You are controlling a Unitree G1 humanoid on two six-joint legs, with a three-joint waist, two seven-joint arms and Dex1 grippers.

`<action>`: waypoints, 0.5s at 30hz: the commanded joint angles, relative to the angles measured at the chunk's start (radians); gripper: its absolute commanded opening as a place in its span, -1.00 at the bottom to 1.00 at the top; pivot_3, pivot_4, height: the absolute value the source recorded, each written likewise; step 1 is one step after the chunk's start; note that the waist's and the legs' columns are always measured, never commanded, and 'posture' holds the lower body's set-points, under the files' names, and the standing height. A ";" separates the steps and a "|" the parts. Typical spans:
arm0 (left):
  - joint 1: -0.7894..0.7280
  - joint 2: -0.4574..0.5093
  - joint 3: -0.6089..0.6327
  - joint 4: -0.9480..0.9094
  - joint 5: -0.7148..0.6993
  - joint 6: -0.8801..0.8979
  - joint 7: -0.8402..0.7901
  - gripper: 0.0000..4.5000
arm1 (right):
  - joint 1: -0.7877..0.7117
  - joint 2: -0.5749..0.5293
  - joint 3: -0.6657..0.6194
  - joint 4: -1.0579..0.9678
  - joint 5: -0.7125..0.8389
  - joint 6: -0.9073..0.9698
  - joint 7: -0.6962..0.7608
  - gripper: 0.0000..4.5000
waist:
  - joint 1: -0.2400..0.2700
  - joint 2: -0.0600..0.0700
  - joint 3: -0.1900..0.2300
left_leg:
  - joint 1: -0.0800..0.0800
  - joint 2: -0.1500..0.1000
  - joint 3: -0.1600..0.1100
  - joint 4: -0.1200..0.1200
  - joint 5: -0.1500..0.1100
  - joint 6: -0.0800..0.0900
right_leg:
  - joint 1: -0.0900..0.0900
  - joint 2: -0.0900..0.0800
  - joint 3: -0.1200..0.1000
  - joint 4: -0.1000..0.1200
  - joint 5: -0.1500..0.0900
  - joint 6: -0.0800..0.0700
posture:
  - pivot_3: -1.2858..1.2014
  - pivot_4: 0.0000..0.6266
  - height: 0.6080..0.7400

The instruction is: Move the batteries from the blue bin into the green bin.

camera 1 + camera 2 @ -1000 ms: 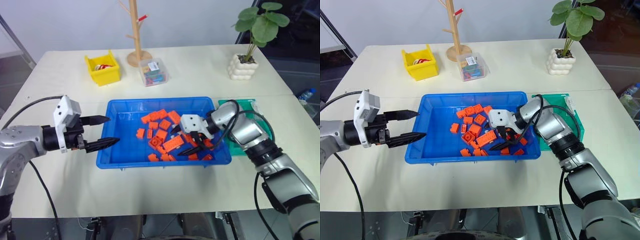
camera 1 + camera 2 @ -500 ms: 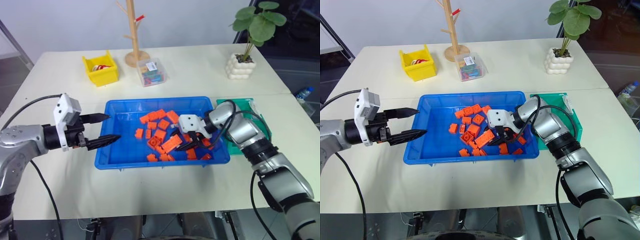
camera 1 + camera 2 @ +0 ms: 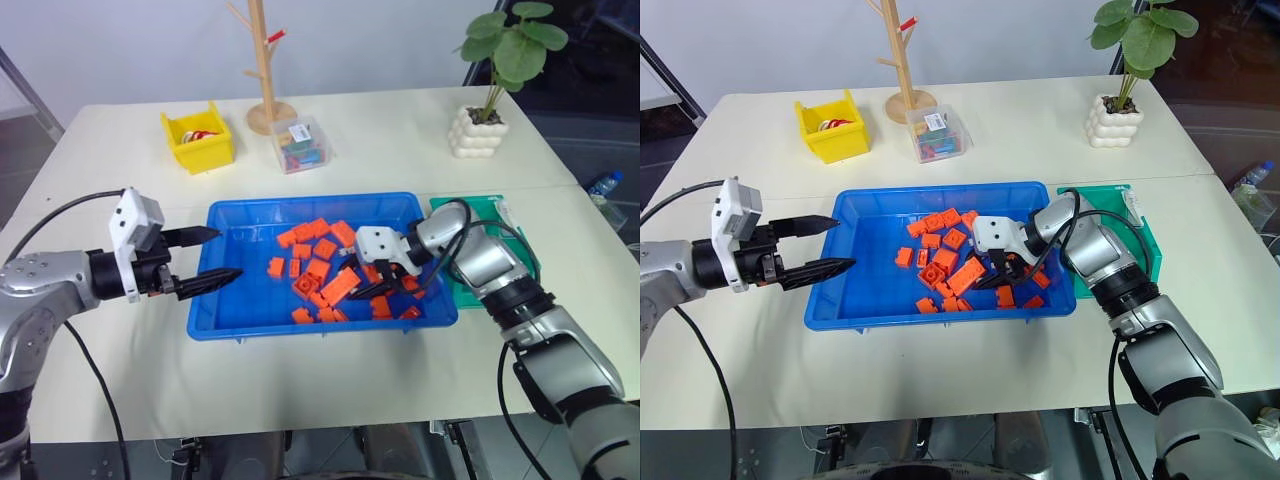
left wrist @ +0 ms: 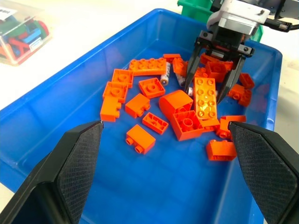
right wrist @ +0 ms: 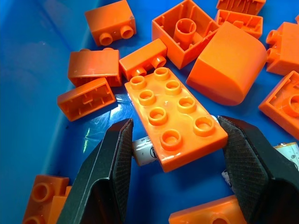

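**Brick over the battery**

A long orange brick (image 5: 175, 123) lies atop a battery (image 5: 145, 151) in the blue bin (image 3: 240, 318); my right hand (image 5: 175, 154), wide a second ago, now pinches that battery. My left hand (image 3: 208, 258) hovers released at the bin's left rim.

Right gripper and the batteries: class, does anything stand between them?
No, the gripper pinches one. A flat eight-stud orange brick lies between the fingers of the right gripper, on top of that battery in the blue bin. That battery's end pokes out from under the brick.
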 commanded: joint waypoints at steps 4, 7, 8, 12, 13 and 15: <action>-0.002 0.003 0.016 -0.019 0.004 -0.018 0.007 1.00 | -0.015 0.011 -0.027 -0.040 0.019 0.008 0.002 -0.02 | 0.000 0.000 0.000 | 0.000 0.000 0.000 0.000 0.000 0.000 | 0.000 0.000 0.000 0.000 0.000 0.000 | 0.03 -0.52 1.00; 0.002 0.001 0.015 -0.020 0.005 -0.019 0.010 1.00 | -0.013 0.020 -0.030 -0.036 0.018 0.013 -0.011 0.20 | 0.000 0.000 0.000 | 0.000 0.000 0.000 0.000 0.000 0.000 | 0.000 0.000 0.000 0.000 0.000 0.000 | 0.03 -0.52 1.00; 0.003 0.001 0.014 -0.022 0.004 -0.019 0.012 1.00 | -0.013 0.017 -0.027 -0.038 0.018 0.016 -0.004 0.45 | 0.000 0.000 0.000 | 0.000 0.000 0.000 0.000 0.000 0.000 | 0.000 0.000 0.000 0.000 0.000 0.000 | 0.03 -0.52 1.00; 0.005 0.000 0.014 -0.024 0.003 -0.017 0.015 1.00 | -0.016 0.022 -0.031 -0.062 0.023 0.022 -0.010 0.99 | 0.000 0.000 0.000 | 0.000 0.000 0.000 0.000 0.000 0.000 | 0.000 0.000 0.000 0.000 0.000 0.000 | 0.03 -0.52 1.00; 0.004 0.000 0.013 -0.022 0.003 -0.018 0.016 1.00 | -0.017 0.023 -0.030 -0.072 0.029 0.032 -0.007 0.99 | 0.000 0.000 0.000 | 0.000 0.000 0.000 0.000 0.000 0.000 | 0.000 0.000 0.000 0.000 0.000 0.000 | 0.03 -0.52 1.00; 0.001 0.000 0.012 -0.020 0.003 -0.019 0.019 1.00 | -0.016 0.025 -0.028 -0.084 0.032 0.037 -0.004 0.99 | 0.000 0.000 0.000 | 0.000 0.000 0.000 0.000 0.000 0.000 | 0.000 0.000 0.000 0.000 0.000 0.000 | 0.03 -0.52 1.00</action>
